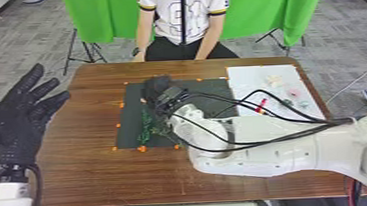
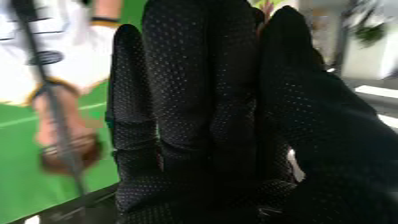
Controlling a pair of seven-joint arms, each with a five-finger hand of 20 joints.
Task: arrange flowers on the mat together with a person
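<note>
In the head view, my right hand (image 1: 159,87) is over the upper left part of the dark mat (image 1: 132,113). In the right wrist view, that right hand (image 2: 187,90) has its fingers extended side by side and the thumb close against them. A small pinkish and green flower piece (image 2: 264,6) shows between thumb tip and fingers, mostly hidden. Green stems (image 1: 145,127) lie on the mat's left part, partly covered by my right arm. At the left edge my left hand (image 1: 19,115) is raised with its fingers straight.
A white sheet (image 1: 250,75) at the table's right side holds a cream flower (image 1: 273,80), a pink flower (image 1: 293,92) and a red item (image 1: 261,105). Orange pieces (image 1: 142,149) line the mat's edges. A person sits across the table, hands by its far edge.
</note>
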